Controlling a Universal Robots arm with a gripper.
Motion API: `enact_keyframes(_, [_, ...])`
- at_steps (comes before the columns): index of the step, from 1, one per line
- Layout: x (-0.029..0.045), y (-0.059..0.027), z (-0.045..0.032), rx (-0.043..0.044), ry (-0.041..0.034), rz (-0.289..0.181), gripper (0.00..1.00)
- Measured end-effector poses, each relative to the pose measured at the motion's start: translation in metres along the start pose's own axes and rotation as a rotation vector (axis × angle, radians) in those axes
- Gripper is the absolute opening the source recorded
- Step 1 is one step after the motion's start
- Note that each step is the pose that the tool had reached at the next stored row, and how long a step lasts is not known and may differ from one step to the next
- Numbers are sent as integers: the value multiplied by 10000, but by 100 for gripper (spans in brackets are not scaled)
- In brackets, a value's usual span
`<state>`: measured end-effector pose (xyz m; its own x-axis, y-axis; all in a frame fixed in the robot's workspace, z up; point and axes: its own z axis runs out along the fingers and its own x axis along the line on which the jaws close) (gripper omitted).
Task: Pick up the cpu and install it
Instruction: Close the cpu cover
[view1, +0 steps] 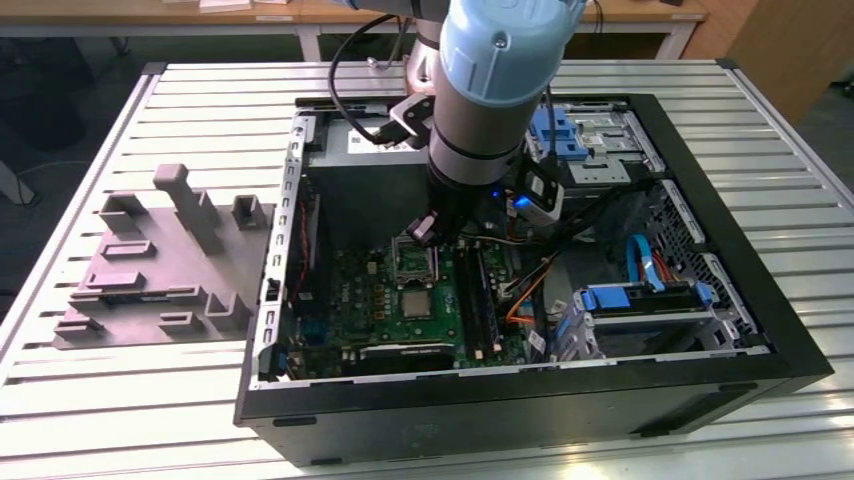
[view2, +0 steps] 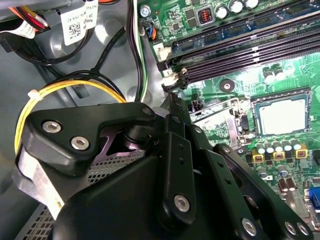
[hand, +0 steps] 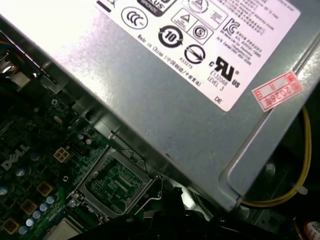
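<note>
Exterior view: an open case (view1: 534, 400) lies on the slatted desk (view1: 134, 400), with a grey tray (view1: 147, 270) on the desk beside it. The arm reaches down into the case, and the gripper (view1: 424, 232) hangs just above the bracket (view1: 414, 262).
Second wrist view: the gripper's black links (view2: 175, 165) fill the foreground. The bracket (view2: 215, 114) is past them, and 4 memory slots (view2: 240, 47) run beside it. A yellow wire (view2: 65, 87) loops on the links' far side from the bracket.
First wrist view: the power supply (hand: 165, 90) looms right over the bracket (hand: 117, 182), whose frame stands swung open.
Cpu: in the exterior view the cpu (view1: 419, 305) lies flat on the board just in front of the bracket, on the side away from the power supply. In the second wrist view the cpu (view2: 280, 116) sits pale side up inside a dark square frame, touching nothing of the gripper.
Cpu to gripper: near but apart, with the bracket between them.
Grip: the tips are pressed together with nothing between them.
Cut off: the arm's upper part hides the case's rear.
</note>
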<state>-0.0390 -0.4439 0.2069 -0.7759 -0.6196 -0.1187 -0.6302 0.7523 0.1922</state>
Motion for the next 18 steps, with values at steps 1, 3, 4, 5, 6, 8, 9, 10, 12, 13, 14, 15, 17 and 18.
enact_keyframes(1, [-1, 1, 3, -1, -1, 0, 11])
enact_keyframes(3, [-3, 3, 10, -2, -2, 0, 11])
enact_keyframes(4, [-3, 4, 13, -3, -3, 0, 11])
enact_keyframes(5, [-4, 4, 17, -4, -4, 0, 11])
enact_keyframes(6, [-4, 4, 21, -6, -6, 0, 11])
enact_keyframes(8, [-4, 4, 26, -6, -4, 0, 11])
enact_keyframes(9, [-4, 3, 29, -6, -4, 0, 11])
enact_keyframes(10, [-4, 3, 30, -6, -4, 0, 11])
enact_keyframes(12, [-4, 4, 32, -3, -1, 0, 11])
enact_keyframes(13, [-4, 4, 34, 8, 5, 0, 11])
enact_keyframes(14, [-4, 4, 34, 19, 15, 1, 11])
enact_keyframes(15, [-4, 3, 33, 25, 20, 1, 11])
enact_keyframes(17, [-4, 4, 33, 24, 19, 1, 11])
enact_keyframes(18, [-5, 5, 33, 9, 7, 0, 11])
